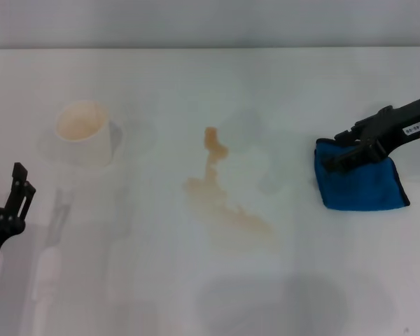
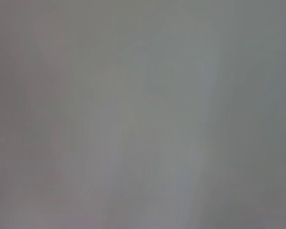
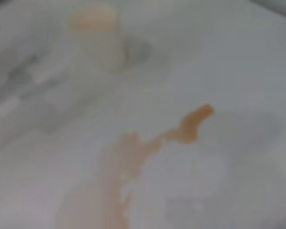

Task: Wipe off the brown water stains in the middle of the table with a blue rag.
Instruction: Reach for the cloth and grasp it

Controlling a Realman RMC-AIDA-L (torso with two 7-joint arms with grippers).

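Looking down from the head view, the white table (image 1: 196, 294) is seen filling nearly the whole frame. The brown water stains (image 1: 220, 189) are spread across its middle as a pale orange-brown streak, with a small blob at the far end and a wider smear running nearer and to the right. The blue rag (image 1: 360, 185) is laid flat well to the right of the stains, apart from them. The right gripper (image 1: 336, 162) is reached in from the right edge and is held above the rag's far left part; whether its fingers are closed cannot be told. The left gripper (image 1: 17, 192) is held at the left edge, fingers upright, and how far they are parted cannot be told. A white cup (image 1: 84, 133), tinted inside, is stood at the far left.

Nothing but a blurred grey surface is shown by the left wrist view.

The stains (image 3: 133, 162) and the cup (image 3: 93, 33) beyond them are shown by the right wrist view.
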